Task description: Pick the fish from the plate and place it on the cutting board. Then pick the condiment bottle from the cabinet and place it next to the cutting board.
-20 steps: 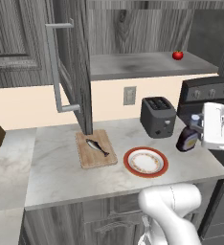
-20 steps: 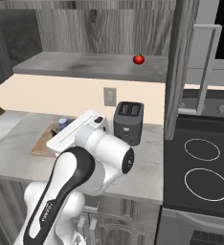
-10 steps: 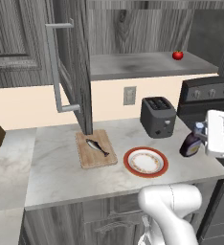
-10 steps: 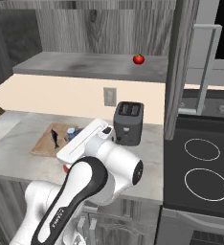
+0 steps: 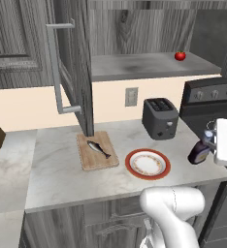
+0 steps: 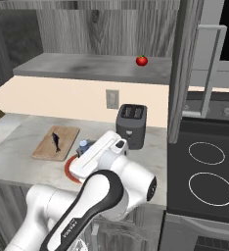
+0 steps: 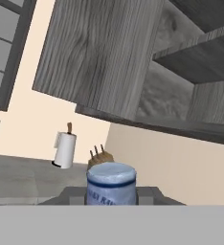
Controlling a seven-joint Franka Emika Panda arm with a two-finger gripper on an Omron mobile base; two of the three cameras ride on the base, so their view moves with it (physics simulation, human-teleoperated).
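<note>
Condiment bottle (image 5: 200,152) lower, between pincer (image 5: 211,144) tips

**Greys, wood tones and a few bright spots**

Grey wood-grain cabinet (image 5: 72,63) with a grey bar handle; pale marbled counter (image 5: 57,169); light-brown grained cutting board (image 5: 97,150) under a grey-blue fish (image 5: 98,148); plate (image 5: 148,163) rimmed orange-red around white; dark brown-purple condiment bottle (image 5: 200,153), blue-capped; red tomato (image 5: 180,55); dark grey toaster (image 5: 159,117); cream wall; white paper towel roll (image 7: 65,150)
</note>
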